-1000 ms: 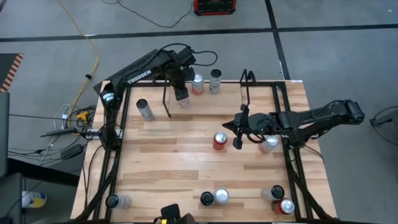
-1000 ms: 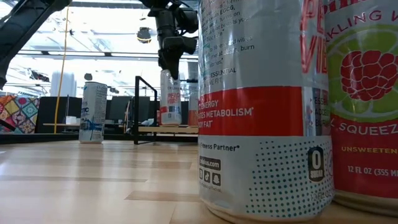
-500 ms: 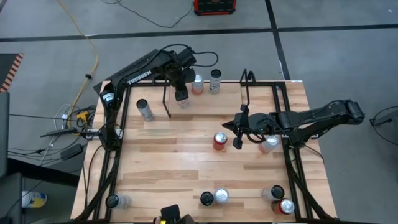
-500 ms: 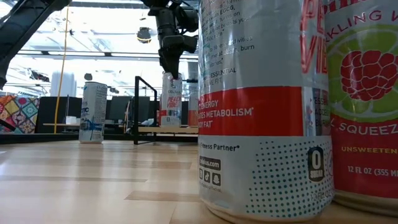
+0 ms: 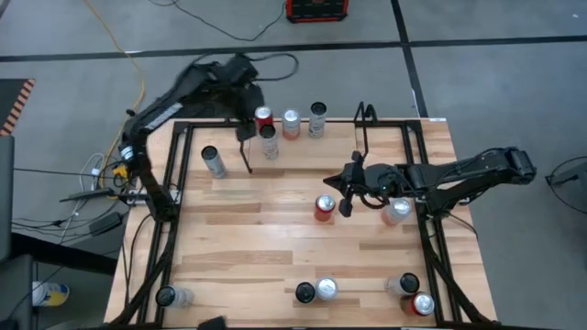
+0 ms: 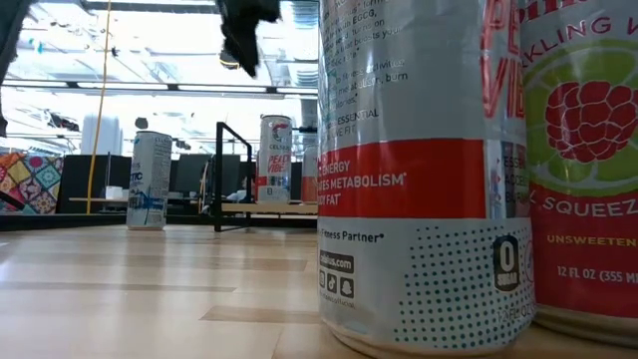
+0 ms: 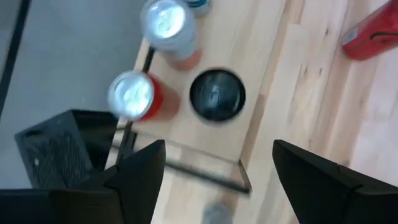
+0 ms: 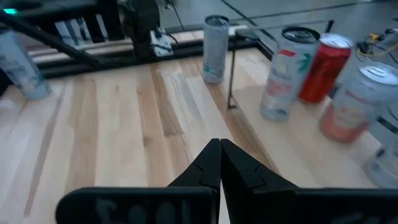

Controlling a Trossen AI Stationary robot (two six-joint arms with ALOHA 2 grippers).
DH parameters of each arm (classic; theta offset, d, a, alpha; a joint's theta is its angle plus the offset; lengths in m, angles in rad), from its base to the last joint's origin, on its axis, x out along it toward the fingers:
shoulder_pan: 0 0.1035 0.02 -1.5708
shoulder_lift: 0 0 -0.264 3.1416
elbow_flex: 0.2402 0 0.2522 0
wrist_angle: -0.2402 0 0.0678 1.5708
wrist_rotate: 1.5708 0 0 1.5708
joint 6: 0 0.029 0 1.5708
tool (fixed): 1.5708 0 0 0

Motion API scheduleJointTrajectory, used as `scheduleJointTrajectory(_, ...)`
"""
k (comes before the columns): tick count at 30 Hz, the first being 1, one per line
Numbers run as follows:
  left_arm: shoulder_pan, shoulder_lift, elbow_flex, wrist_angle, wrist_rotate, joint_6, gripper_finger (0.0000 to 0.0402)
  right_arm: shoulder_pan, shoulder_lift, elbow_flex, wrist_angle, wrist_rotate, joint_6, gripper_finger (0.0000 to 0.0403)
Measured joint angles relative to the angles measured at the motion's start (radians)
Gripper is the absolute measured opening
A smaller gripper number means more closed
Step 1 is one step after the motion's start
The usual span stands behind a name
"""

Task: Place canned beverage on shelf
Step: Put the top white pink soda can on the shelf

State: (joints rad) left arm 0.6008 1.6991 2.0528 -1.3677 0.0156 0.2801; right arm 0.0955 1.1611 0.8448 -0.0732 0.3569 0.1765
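A dark-topped can stands upright on its base at the left end of the shelf. A red can, a silver-topped can and another dark-topped can stand beside it along the far edge. My left gripper hangs open above and to the left of these cans, touching nothing. My right gripper is shut over the table's middle, next to a red can, and holds nothing.
A silver can stands left of the shelf's bracket. Another can sits under the right arm. Several cans line the near edge and fill the low view. Black rail frames run along both table sides.
My left gripper has risen off the top of the dark-topped can and drawn back toward the table's far left corner, staying open. The can stays upright on the shelf. The red can behind it, which the arm covered, now shows.
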Motion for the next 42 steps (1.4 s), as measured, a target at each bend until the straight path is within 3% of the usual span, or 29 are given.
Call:
scheduleJointTrajectory(4,-0.001,-0.154,-0.101,0.01,0.073,-0.013,0.0282,-0.049,0.075,0.03,0.075,-0.093,-0.002,0.0033)
scheduleJointTrajectory(8,-0.004,-0.381,-0.337,0.172,0.199,-0.025,0.0282,-0.096,0.164,0.095,0.08,-0.119,-0.032,0.004)
scheduleJointTrajectory(17,-0.07,-1.009,-1.079,0.912,0.269,-0.222,0.0282,-0.166,0.321,0.275,0.096,-0.122,-0.107,0.0047)
scheduleJointTrajectory(24,-0.098,-1.365,-1.551,1.338,0.233,-0.36,0.0282,-0.199,0.412,0.349,0.083,-0.134,-0.123,0.0047)
scheduleJointTrajectory(30,-0.098,-1.571,-1.734,1.385,0.149,-0.356,0.0282,-0.257,0.499,0.446,0.089,-0.239,-0.101,0.0047)
scheduleJointTrajectory(35,-0.098,-1.669,-1.841,1.382,0.133,-0.334,0.0282,-0.299,0.586,0.538,0.071,-0.243,-0.094,0.0057)
scheduleJointTrajectory(42,-0.098,-1.697,-1.95,1.442,0.165,-0.278,0.0282,-0.348,0.695,0.689,-0.007,-0.255,-0.072,0.0127)
